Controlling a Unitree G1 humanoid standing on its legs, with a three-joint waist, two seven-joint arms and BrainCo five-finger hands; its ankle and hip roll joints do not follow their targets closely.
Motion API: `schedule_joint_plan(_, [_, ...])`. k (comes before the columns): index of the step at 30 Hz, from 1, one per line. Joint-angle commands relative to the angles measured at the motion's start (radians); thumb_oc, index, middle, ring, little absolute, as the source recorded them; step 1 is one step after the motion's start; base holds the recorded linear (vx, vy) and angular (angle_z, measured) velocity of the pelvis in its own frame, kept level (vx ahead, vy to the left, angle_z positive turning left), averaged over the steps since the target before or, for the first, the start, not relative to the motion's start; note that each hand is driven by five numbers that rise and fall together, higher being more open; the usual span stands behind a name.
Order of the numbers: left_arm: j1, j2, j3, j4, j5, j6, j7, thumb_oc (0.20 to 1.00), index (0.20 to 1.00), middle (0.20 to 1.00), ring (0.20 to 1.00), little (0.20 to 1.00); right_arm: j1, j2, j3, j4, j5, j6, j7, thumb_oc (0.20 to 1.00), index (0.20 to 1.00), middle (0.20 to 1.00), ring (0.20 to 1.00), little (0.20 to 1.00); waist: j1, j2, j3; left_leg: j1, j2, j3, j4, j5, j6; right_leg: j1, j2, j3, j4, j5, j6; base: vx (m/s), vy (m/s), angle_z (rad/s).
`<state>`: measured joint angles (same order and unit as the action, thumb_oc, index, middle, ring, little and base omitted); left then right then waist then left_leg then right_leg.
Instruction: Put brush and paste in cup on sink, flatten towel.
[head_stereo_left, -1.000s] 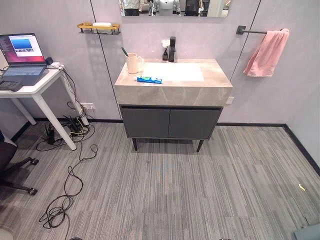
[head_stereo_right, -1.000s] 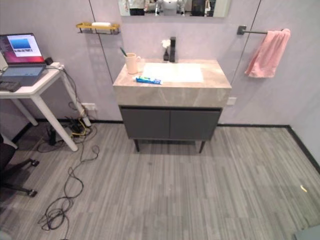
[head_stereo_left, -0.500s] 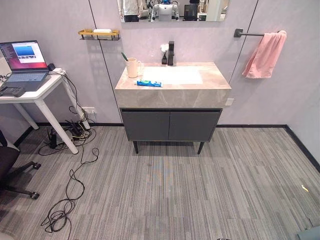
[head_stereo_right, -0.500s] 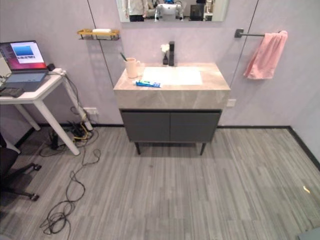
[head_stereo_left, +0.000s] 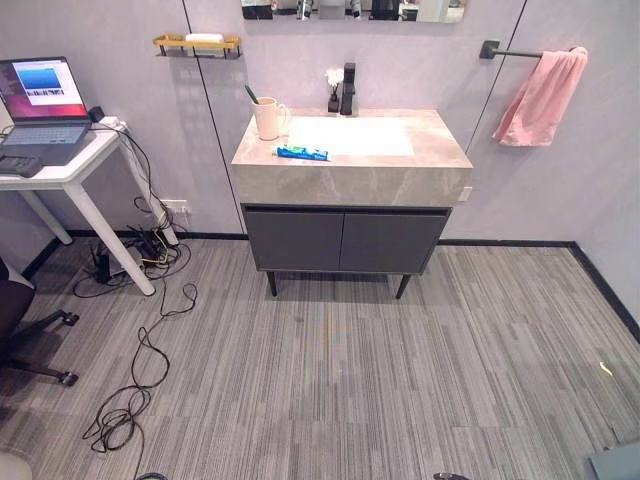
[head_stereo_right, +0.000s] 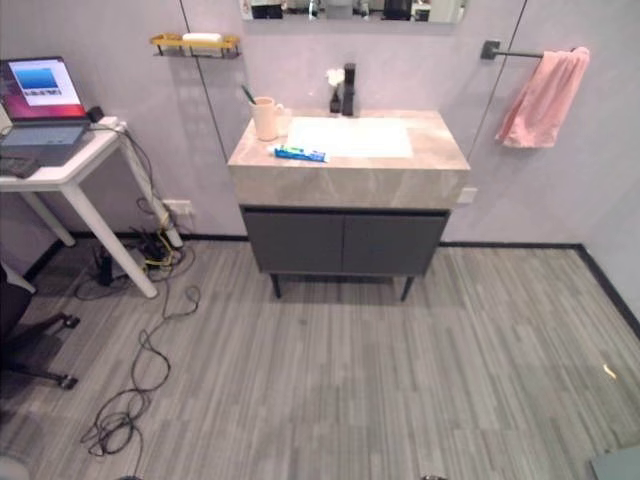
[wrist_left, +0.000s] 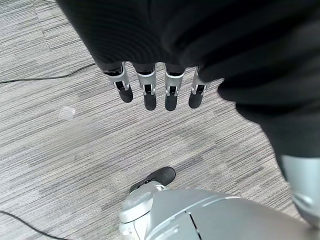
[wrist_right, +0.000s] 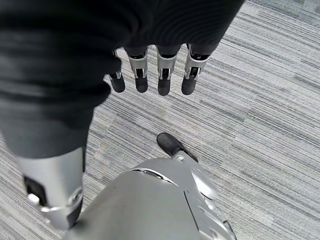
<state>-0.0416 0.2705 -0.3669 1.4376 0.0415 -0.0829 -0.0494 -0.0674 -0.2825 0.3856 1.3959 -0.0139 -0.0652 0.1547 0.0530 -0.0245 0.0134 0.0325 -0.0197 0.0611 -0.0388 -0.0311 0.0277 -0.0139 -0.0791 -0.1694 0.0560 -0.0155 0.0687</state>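
Observation:
A cream cup (head_stereo_left: 267, 119) stands at the back left of the stone sink counter (head_stereo_left: 352, 183) with a dark brush (head_stereo_left: 250, 94) leaning in it. A blue and green paste tube (head_stereo_left: 301, 153) lies flat on the counter in front of the cup. A pink towel (head_stereo_left: 543, 98) hangs bunched on a dark wall bar at the right. My left hand (wrist_left: 150, 90) hangs over the floor with straight fingers and holds nothing. My right hand (wrist_right: 155, 75) hangs likewise, open and far from the sink.
A black tap (head_stereo_left: 347, 90) stands behind the white basin (head_stereo_left: 350, 136). A white desk (head_stereo_left: 62, 172) with a laptop (head_stereo_left: 40, 105) is at the left, cables (head_stereo_left: 140, 340) trail over the floor below it, and a chair base (head_stereo_left: 40, 345) is at the far left.
The whole picture has shifted, so the camera has moved: the sink looks slightly nearer and higher in view. Nothing on the counter has moved.

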Motion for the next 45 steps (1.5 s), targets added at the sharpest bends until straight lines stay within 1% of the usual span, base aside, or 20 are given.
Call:
schedule_joint_plan(1, [-0.010, -0.016, -0.010, 0.066, 0.016, 0.007, -0.009, 1.000, 1.000, 1.000, 1.000, 1.000, -0.014, 0.017, 0.009, 0.025, 0.013, -0.001, -0.004, 1.000, 1.000, 1.000, 1.000, 1.000, 0.002, -0.017, 0.021, -0.038, -0.067, -0.058, 0.057, 0.004, 0.028, -0.098, -0.037, 0.071, 0.210, 0.099, 0.059, -0.05, 0.206, -0.10])
schedule_joint_plan(3, [-0.014, -0.011, -0.017, 0.060, 0.013, 0.007, -0.009, 1.000, 1.000, 1.000, 1.000, 1.000, -0.018, 0.010, 0.011, 0.020, 0.013, -0.002, -0.008, 1.000, 1.000, 1.000, 1.000, 1.000, -0.008, -0.009, 0.050, -0.031, -0.073, -0.057, 0.071, -0.002, 0.041, -0.155, -0.048, 0.076, 0.334, 0.152, 0.055, -0.01, 0.171, 0.01])
schedule_joint_plan(5, [-0.019, -0.009, -0.027, 0.057, 0.020, 0.006, -0.012, 1.000, 1.000, 1.000, 1.000, 1.000, -0.016, 0.005, 0.006, 0.024, 0.016, -0.006, -0.015, 1.000, 1.000, 1.000, 1.000, 1.000, -0.017, -0.001, 0.064, -0.018, -0.078, -0.061, 0.082, -0.016, 0.047, -0.198, -0.032, 0.071, 0.386, 0.135, 0.046, 0.07, 0.155, 0.01])
schedule_joint_plan(6, [-0.023, -0.004, -0.025, 0.059, 0.022, 0.008, -0.014, 1.000, 1.000, 1.000, 1.000, 1.000, -0.014, 0.001, -0.003, 0.026, 0.025, -0.008, -0.013, 1.000, 1.000, 1.000, 1.000, 1.000, -0.028, -0.001, 0.067, -0.009, -0.087, -0.070, 0.084, -0.021, 0.049, -0.228, -0.002, 0.079, 0.374, 0.123, 0.039, 0.08, 0.092, -0.02])
schedule_joint_plan(7, [-0.023, -0.005, -0.025, 0.059, 0.022, 0.008, -0.014, 1.000, 1.000, 1.000, 1.000, 1.000, -0.014, 0.001, -0.003, 0.026, 0.025, -0.009, -0.013, 1.000, 1.000, 1.000, 1.000, 1.000, -0.029, -0.001, 0.068, -0.007, -0.087, -0.071, 0.085, -0.023, 0.048, -0.227, -0.002, 0.078, 0.377, 0.120, 0.038, 0.14, 0.075, -0.01])
schedule_joint_plan(8, [-0.023, 0.002, -0.019, 0.063, 0.021, 0.008, -0.014, 1.000, 1.000, 1.000, 1.000, 1.000, -0.008, -0.003, -0.011, 0.031, 0.027, -0.009, -0.015, 1.000, 1.000, 1.000, 1.000, 1.000, -0.035, -0.004, 0.068, 0.013, -0.096, -0.070, 0.081, -0.036, 0.049, -0.249, -0.002, 0.048, 0.311, 0.122, 0.034, 0.10, 0.033, 0.07])
schedule_joint_plan(9, [-0.023, 0.002, -0.019, 0.063, 0.022, 0.008, -0.014, 1.000, 1.000, 1.000, 1.000, 1.000, -0.007, -0.003, -0.011, 0.031, 0.027, -0.009, -0.015, 1.000, 1.000, 1.000, 1.000, 1.000, -0.036, -0.003, 0.069, 0.015, -0.095, -0.071, 0.080, -0.037, 0.048, -0.247, -0.002, 0.047, 0.310, 0.122, 0.034, 0.16, 0.050, 0.14])
schedule_joint_plan(11, [-0.025, 0.002, -0.017, 0.064, 0.022, 0.007, -0.015, 1.000, 1.000, 1.000, 1.000, 1.000, -0.004, -0.011, -0.018, 0.033, 0.022, -0.009, -0.018, 1.000, 1.000, 1.000, 1.000, 1.000, -0.046, -0.005, 0.071, 0.032, -0.106, -0.075, 0.082, -0.057, 0.045, -0.269, -0.018, 0.017, 0.204, 0.155, 0.038, 0.15, 0.014, 0.17])
schedule_joint_plan(14, [-0.038, 0.003, -0.015, 0.065, 0.018, 0.007, -0.012, 1.000, 1.000, 1.000, 1.000, 1.000, -0.004, -0.015, -0.025, 0.035, 0.014, -0.006, -0.021, 1.000, 1.000, 1.000, 1.000, 1.000, -0.070, -0.015, 0.087, 0.056, -0.125, -0.104, 0.111, -0.099, 0.038, -0.306, -0.034, 0.055, 0.059, 0.221, 0.062, 0.22, -0.019, 0.09])
schedule_joint_plan(16, [-0.049, 0.004, -0.022, 0.069, 0.020, 0.002, -0.011, 1.000, 1.000, 1.000, 1.000, 1.000, 0.003, -0.012, -0.023, 0.033, 0.005, -0.007, -0.025, 1.000, 1.000, 1.000, 1.000, 1.000, -0.089, -0.017, 0.089, 0.075, -0.122, -0.126, 0.133, -0.120, 0.026, -0.315, -0.031, 0.090, 0.034, 0.248, 0.064, 0.33, -0.063, 0.37])
schedule_joint_plan(22, [-0.062, 0.012, -0.032, 0.059, 0.024, 0.000, -0.001, 1.000, 1.000, 1.000, 1.000, 1.000, -0.002, -0.018, 0.007, 0.005, -0.016, -0.014, -0.029, 1.000, 1.000, 1.000, 1.000, 1.000, -0.089, -0.026, 0.044, 0.084, -0.092, -0.130, 0.166, -0.138, -0.001, -0.277, -0.005, 0.053, 0.015, 0.227, 0.044, 0.21, -0.078, 0.39])
schedule_joint_plan(32, [-0.110, 0.040, -0.059, 0.028, 0.043, -0.001, 0.015, 1.000, 1.000, 1.000, 1.000, 1.000, -0.042, -0.020, 0.081, -0.016, -0.084, -0.017, -0.047, 1.000, 1.000, 1.000, 1.000, 1.000, -0.092, -0.036, 0.044, 0.110, -0.031, -0.135, 0.197, -0.177, -0.031, -0.325, 0.017, -0.018, 0.189, 0.115, 0.029, 0.11, -0.057, 0.12])
schedule_joint_plan(36, [-0.098, 0.045, -0.049, 0.034, 0.050, 0.000, 0.012, 1.000, 1.000, 1.000, 1.000, 1.000, -0.026, -0.017, 0.075, 0.004, -0.093, -0.017, -0.045, 1.000, 1.000, 1.000, 1.000, 1.000, -0.098, -0.027, 0.012, 0.160, 0.007, -0.133, 0.153, -0.163, -0.041, -0.332, 0.032, -0.030, 0.226, 0.076, 0.020, 0.20, -0.069, 0.07])
schedule_joint_plan(37, [-0.088, 0.052, -0.032, 0.032, 0.044, -0.006, 0.016, 1.000, 1.000, 1.000, 1.000, 1.000, -0.013, -0.017, 0.047, 0.001, -0.050, -0.025, -0.046, 1.000, 1.000, 1.000, 1.000, 1.000, -0.102, -0.022, -0.009, 0.192, 0.030, -0.132, 0.126, -0.152, -0.047, -0.332, 0.045, -0.031, 0.238, 0.056, 0.012, 0.15, -0.050, -0.05])
schedule_joint_plan(40, [-0.070, 0.060, -0.007, 0.015, 0.016, -0.017, 0.022, 1.000, 1.000, 1.000, 1.000, 1.000, -0.001, -0.017, 0.010, -0.023, 0.030, -0.040, -0.049, 1.000, 1.000, 1.000, 1.000, 1.000, -0.103, -0.014, -0.026, 0.201, 0.051, -0.124, 0.128, -0.123, -0.057, -0.325, 0.066, -0.028, 0.244, 0.037, 0.002, 0.20, -0.078, -0.13])
schedule_joint_plan(41, [-0.059, 0.064, 0.003, -0.002, 0.006, -0.025, 0.028, 1.000, 1.000, 1.000, 1.000, 1.000, 0.003, -0.013, 0.013, -0.045, 0.037, -0.050, -0.048, 1.000, 1.000, 1.000, 1.000, 1.000, -0.098, -0.009, -0.036, 0.175, 0.068, -0.117, 0.190, -0.045, -0.078, -0.290, 0.094, -0.024, 0.223, 0.020, -0.015, 0.18, -0.092, -0.21])
schedule_joint_plan(42, [-0.058, 0.064, 0.003, -0.003, 0.006, -0.024, 0.028, 1.000, 1.000, 1.000, 1.000, 1.000, 0.004, -0.013, 0.013, -0.045, 0.037, -0.050, -0.048, 1.000, 1.000, 1.000, 1.000, 1.000, -0.098, -0.009, -0.036, 0.174, 0.069, -0.117, 0.191, -0.045, -0.079, -0.289, 0.095, -0.024, 0.222, 0.020, -0.016, 0.15, -0.108, -0.30])
schedule_joint_plan(43, [-0.058, 0.067, 0.006, -0.003, -0.005, -0.027, 0.030, 1.000, 1.000, 1.000, 1.000, 1.000, 0.001, -0.011, 0.022, -0.054, 0.033, -0.053, -0.051, 1.000, 1.000, 1.000, 1.000, 1.000, -0.093, -0.013, -0.035, 0.140, 0.073, -0.110, 0.258, 0.006, -0.088, -0.270, 0.105, -0.018, 0.205, 0.020, -0.023, 0.10, -0.174, -0.44])
schedule_joint_plan(44, [-0.072, 0.082, 0.007, -0.024, -0.022, -0.032, 0.047, 1.000, 1.000, 1.000, 1.000, 1.000, -0.006, -0.013, 0.044, -0.094, 0.036, -0.059, -0.059, 1.000, 1.000, 1.000, 1.000, 1.000, -0.071, -0.046, -0.011, 0.009, 0.062, -0.120, 0.466, 0.101, -0.094, -0.215, 0.111, 0.002, 0.159, 0.023, -0.043, 0.08, -0.227, -0.39])
schedule_joint_plan(45, [-0.083, 0.093, 0.017, -0.075, -0.077, -0.047, 0.058, 1.000, 1.000, 1.000, 1.000, 1.000, -0.013, -0.030, 0.039, -0.176, 0.084, -0.072, -0.075, 1.000, 1.000, 1.000, 1.000, 1.000, -0.056, -0.065, 0.027, -0.101, 0.029, -0.123, 0.604, 0.109, -0.076, -0.186, 0.103, 0.015, 0.137, 0.026, -0.057, 0.04, -0.181, -0.32])
